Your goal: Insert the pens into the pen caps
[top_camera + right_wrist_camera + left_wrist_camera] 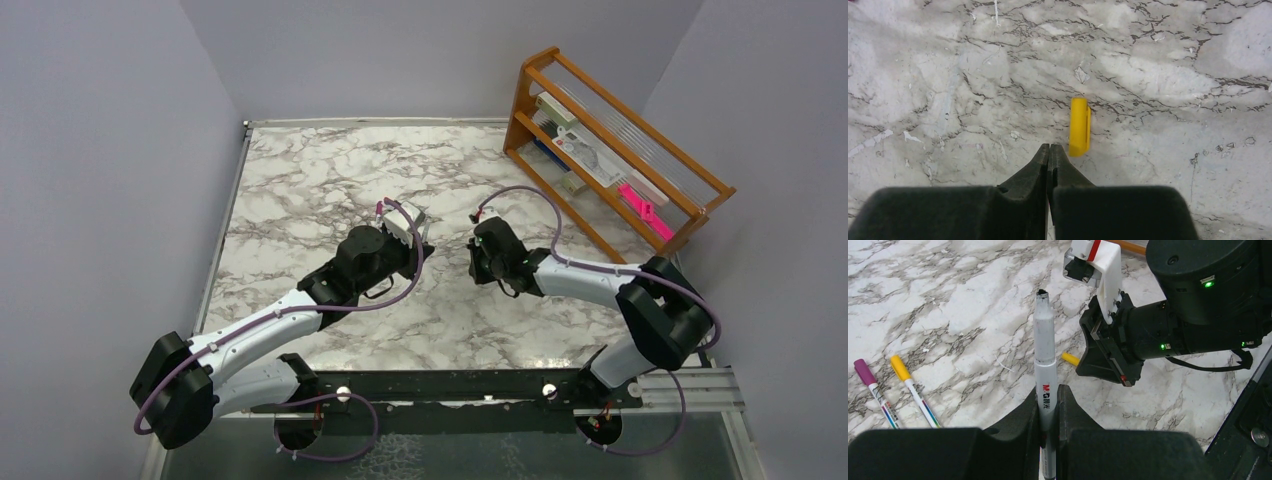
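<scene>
My left gripper (1048,390) is shut on a silver-grey pen (1044,345), which points away from me with its dark bare tip up. Two more pens lie on the marble at the left, one wearing a magenta cap (865,372) and one a yellow cap (899,367). A loose yellow cap (1079,126) lies on the marble just beyond and right of my right gripper (1049,147), which is shut and empty. That cap also shows in the left wrist view (1069,358), beside the right gripper (1105,357). In the top view the two grippers (418,235) (478,262) face each other mid-table.
A wooden rack (610,140) stands at the back right with boxes and a flat bright-pink object (640,208) in it. Grey walls close in the marble table (300,180) on the left, back and right.
</scene>
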Motion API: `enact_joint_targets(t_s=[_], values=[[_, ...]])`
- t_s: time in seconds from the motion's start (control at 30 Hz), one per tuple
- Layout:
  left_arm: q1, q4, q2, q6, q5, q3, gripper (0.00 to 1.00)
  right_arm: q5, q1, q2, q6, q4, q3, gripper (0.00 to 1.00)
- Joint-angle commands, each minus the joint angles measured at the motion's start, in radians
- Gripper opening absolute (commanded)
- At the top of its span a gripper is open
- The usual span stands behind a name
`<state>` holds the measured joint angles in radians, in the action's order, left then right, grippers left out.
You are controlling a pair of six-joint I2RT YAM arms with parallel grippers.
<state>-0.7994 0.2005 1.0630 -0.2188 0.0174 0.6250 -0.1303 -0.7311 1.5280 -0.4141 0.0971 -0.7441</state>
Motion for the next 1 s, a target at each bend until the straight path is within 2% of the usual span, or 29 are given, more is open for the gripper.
enact_joint_targets(t_s=[0.0, 0.3, 0.97], values=[[0.004, 0.021, -0.004, -0.004, -0.002, -0.015, 0.0, 0.009, 0.005, 0.034, -0.027, -0.029, -0.006, 0.01], [0.005, 0.024, 0.001, -0.007, -0.008, -0.021, 0.0, -0.065, 0.006, 0.063, -0.084, 0.054, -0.056, 0.01], [0.005, 0.022, 0.007, -0.004, -0.008, -0.022, 0.0, -0.179, 0.016, 0.094, -0.097, 0.15, -0.109, 0.01]])
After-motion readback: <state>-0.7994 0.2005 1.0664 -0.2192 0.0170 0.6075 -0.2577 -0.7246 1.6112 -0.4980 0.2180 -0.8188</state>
